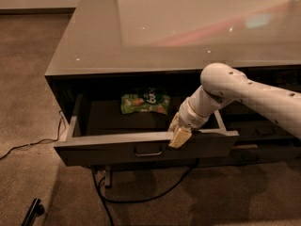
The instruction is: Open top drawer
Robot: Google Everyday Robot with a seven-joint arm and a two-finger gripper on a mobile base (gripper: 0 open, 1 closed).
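The top drawer [108, 150] is pulled well out from under the grey counter top. Its dark front carries a small metal loop handle [147, 151] at the centre. A green snack bag [145, 103] lies inside, toward the back. My gripper [178, 133] sits at the drawer front's upper edge, right of the handle, with its yellowish fingertips hooked over the rim. The white arm [244, 95] comes in from the right.
The glossy grey counter top [188, 27] overhangs the drawer. Dark fronts of the right-hand stack [265, 131] lie behind the arm. Black cables [141, 199] trail on the carpet below the drawer, and a dark object [33, 211] lies at the lower left.
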